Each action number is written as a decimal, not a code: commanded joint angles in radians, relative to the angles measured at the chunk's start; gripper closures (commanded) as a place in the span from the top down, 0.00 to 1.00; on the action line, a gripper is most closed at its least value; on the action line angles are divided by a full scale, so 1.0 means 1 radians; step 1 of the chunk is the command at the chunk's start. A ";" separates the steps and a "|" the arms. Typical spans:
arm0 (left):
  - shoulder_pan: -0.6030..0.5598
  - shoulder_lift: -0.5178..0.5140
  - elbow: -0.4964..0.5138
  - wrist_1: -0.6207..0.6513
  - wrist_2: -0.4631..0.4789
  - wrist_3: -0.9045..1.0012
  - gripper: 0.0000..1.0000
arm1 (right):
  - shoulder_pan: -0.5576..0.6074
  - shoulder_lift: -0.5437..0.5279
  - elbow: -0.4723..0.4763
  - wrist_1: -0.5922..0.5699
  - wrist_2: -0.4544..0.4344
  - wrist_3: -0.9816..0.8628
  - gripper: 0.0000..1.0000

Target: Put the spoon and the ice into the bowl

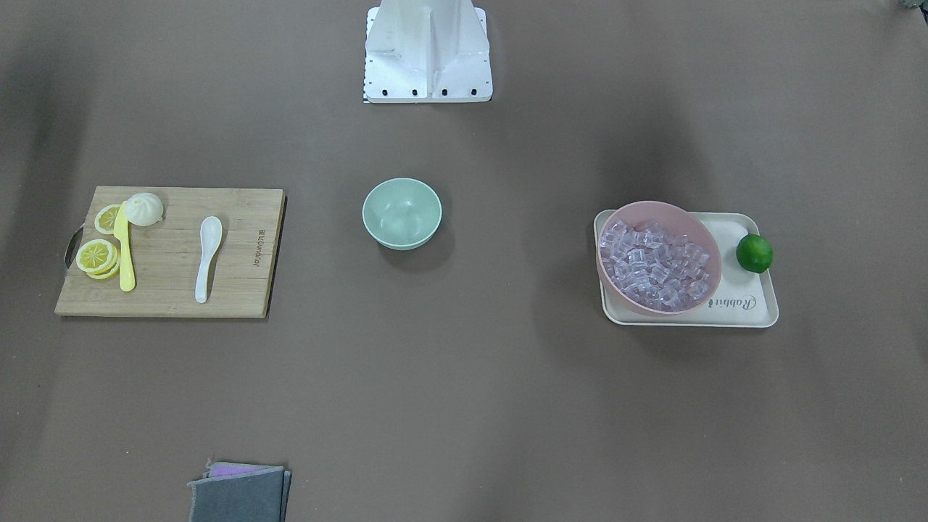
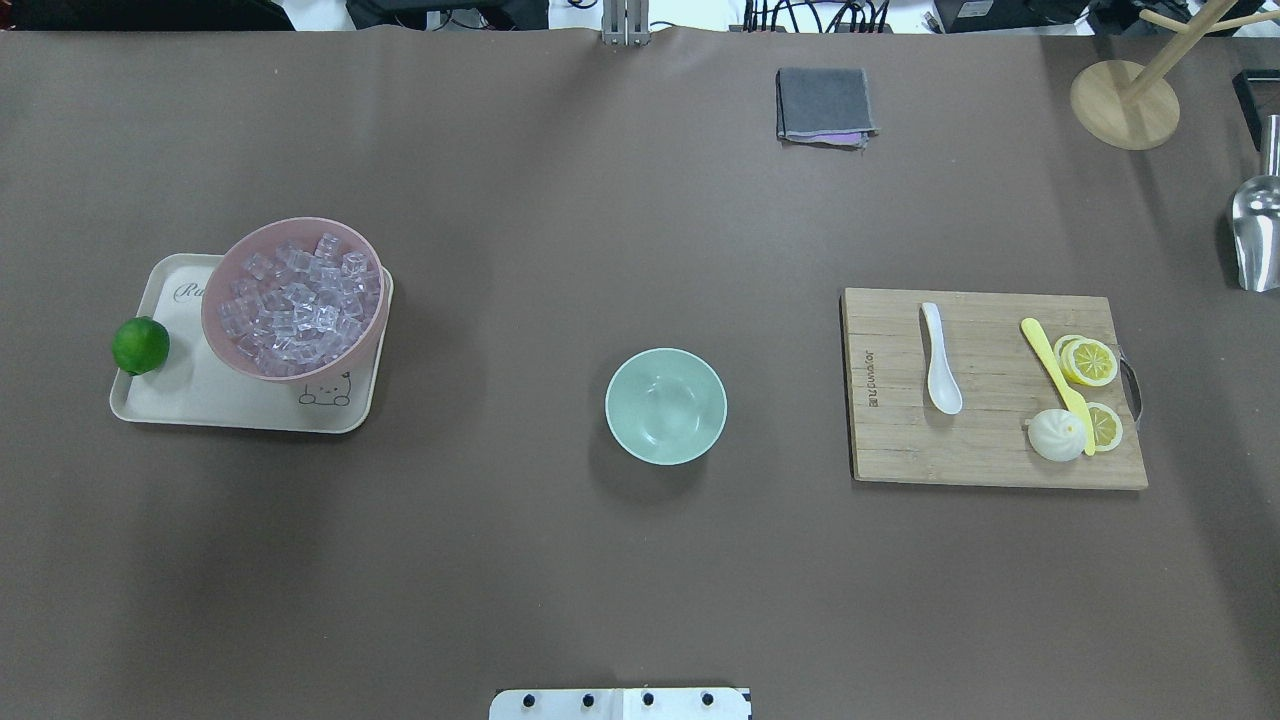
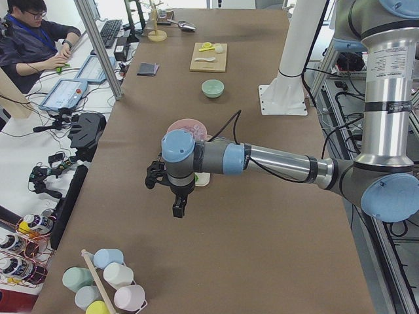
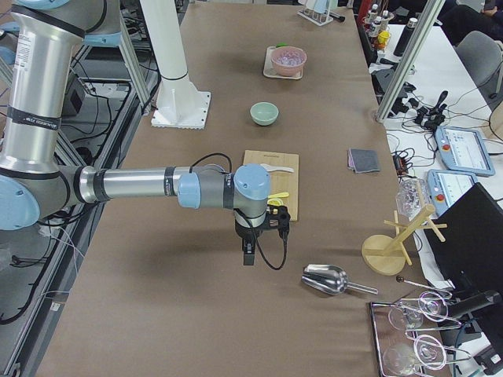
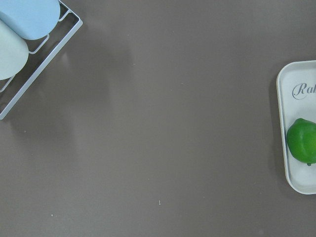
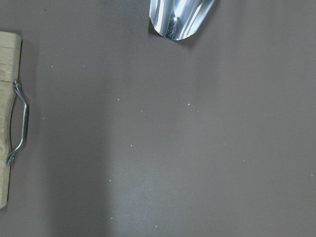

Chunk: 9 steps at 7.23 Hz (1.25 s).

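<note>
Cloth (image 1: 239, 493): folded and grey with a pink layer showing. It lies at the near edge of the front-facing view, at 7 o'clock from the bowl there.
Bowl (image 2: 665, 405): pale mint, upright, mid-worktop. The clock bearings below are taken from the overhead view.
Spoon (image 2: 940, 360): white, lying flat on the cutting board (image 2: 990, 450) at 3 o'clock of the bowl, well apart from it. Its scoop end points to 6 and its handle to 12.
Board's 3 o'clock end: yellow knife (image 2: 1055, 380), lemon slices (image 2: 1088, 361) and a white bun (image 2: 1056, 436).
Ice (image 2: 298, 305): clear cubes heaped in the pink bowl (image 2: 285, 229), about 9 o'clock of the mint bowl.
Tray (image 2: 200, 405): cream, carries the pink bowl. A lime (image 2: 140, 345) sits at its 9 o'clock edge.
Left gripper (image 3: 178, 208): hangs over bare worktop, beyond the tray. I cannot tell whether it is released or clenched.
Right gripper (image 4: 248, 255): hangs over the worktop between the board and the metal scoop (image 4: 326, 279). I cannot tell its state either.
</note>
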State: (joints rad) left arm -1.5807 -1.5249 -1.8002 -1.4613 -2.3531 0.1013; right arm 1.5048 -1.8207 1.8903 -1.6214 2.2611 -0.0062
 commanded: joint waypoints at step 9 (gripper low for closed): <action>-0.002 -0.049 -0.010 -0.310 0.006 -0.053 0.98 | 0.000 0.011 0.179 0.003 0.020 0.000 1.00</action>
State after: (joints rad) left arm -1.5837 -1.5534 -1.8582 -1.6539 -2.3448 0.0792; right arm 1.5049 -1.8114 2.0211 -1.6194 2.2755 -0.0062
